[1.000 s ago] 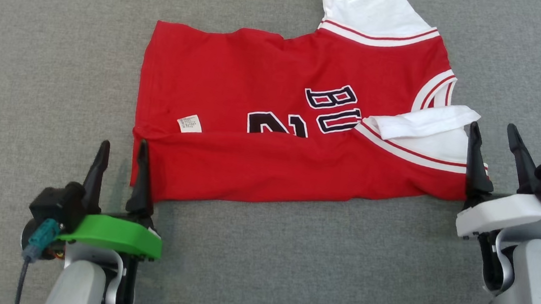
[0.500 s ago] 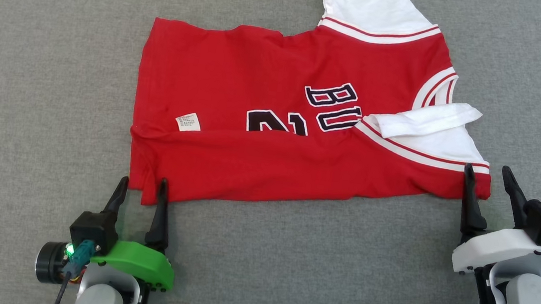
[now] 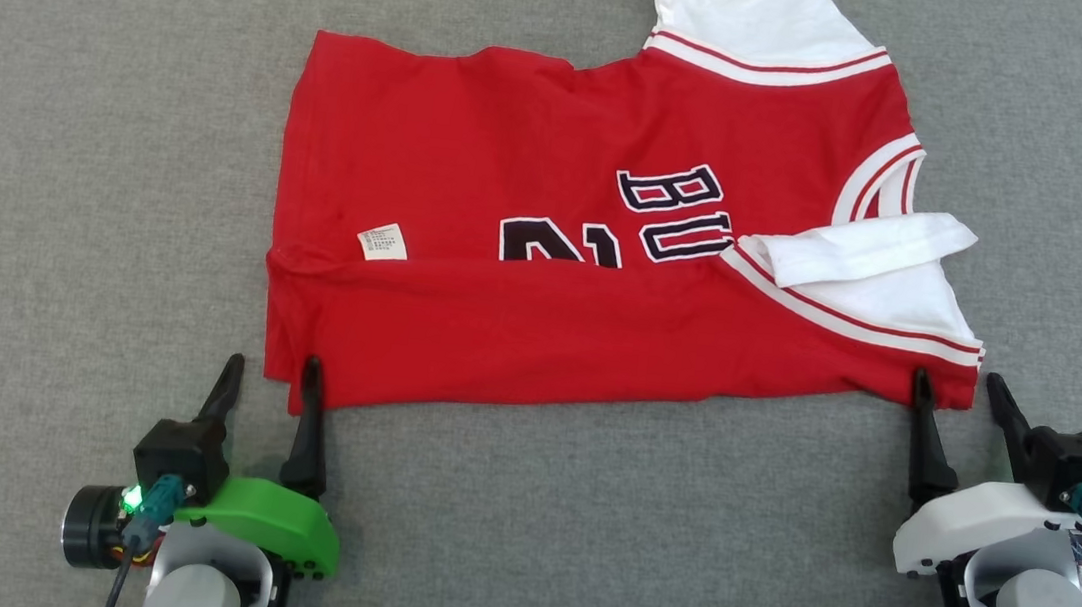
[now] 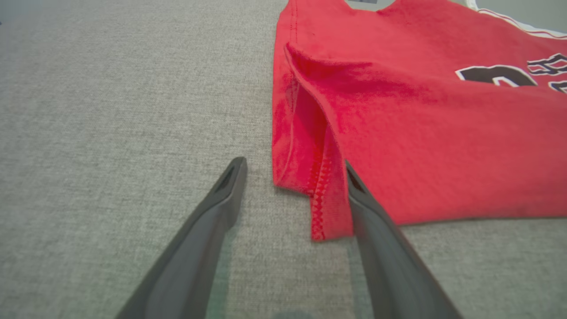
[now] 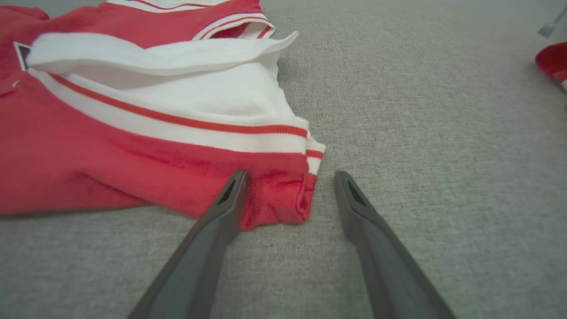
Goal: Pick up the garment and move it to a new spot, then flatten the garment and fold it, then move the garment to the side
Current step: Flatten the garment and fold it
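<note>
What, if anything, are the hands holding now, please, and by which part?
Nothing is held: the left hand and right hand stand open at the near corners of the jersey.

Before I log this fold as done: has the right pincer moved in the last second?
Yes. The right pincer drew back toward the robot: from beside the white sleeve of the jersey to its near right corner.

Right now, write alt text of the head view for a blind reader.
A red-and-white jersey lies partly folded on a grey fabric surface. Both grippers stand open at its near edge: the left gripper at the left corner, the right gripper at the right corner.
</note>
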